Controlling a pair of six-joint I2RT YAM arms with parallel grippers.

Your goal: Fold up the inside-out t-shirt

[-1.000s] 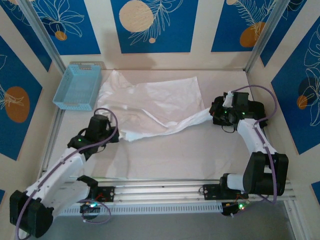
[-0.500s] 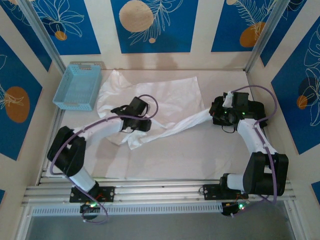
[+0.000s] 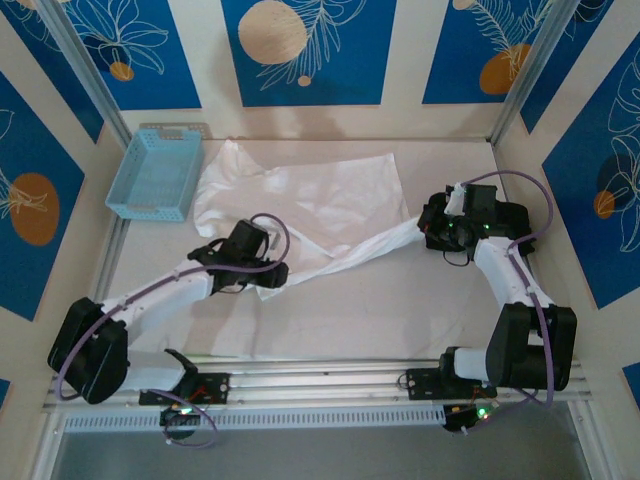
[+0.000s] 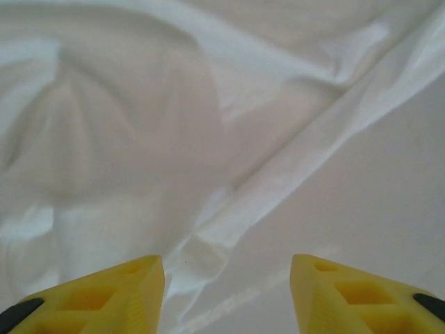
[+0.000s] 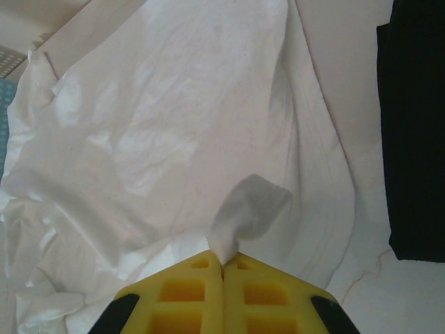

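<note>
The inside-out t-shirt [image 3: 300, 205] lies spread and wrinkled on the table, white, with one twisted strip stretching right. My right gripper [image 3: 433, 228] is shut on the end of that strip; in the right wrist view a tuft of white fabric [image 5: 247, 209] sticks out from between the closed yellow fingers [image 5: 222, 268]. My left gripper [image 3: 268, 272] hovers at the shirt's near edge. In the left wrist view it [image 4: 228, 292] stands open, its yellow fingertips [image 4: 128, 289] apart above a folded hem of the shirt [image 4: 208, 243], with nothing gripped.
A light blue basket [image 3: 155, 172] sits at the back left beside the shirt. A black garment [image 5: 417, 132] lies to the right of the shirt in the right wrist view. Bare tabletop [image 3: 400, 310] stretches between the shirt and the near rail.
My left arm swung from the front left over the shirt's near edge, then drew back slightly, and its gripper went from shut to open. The right arm has stayed still.
</note>
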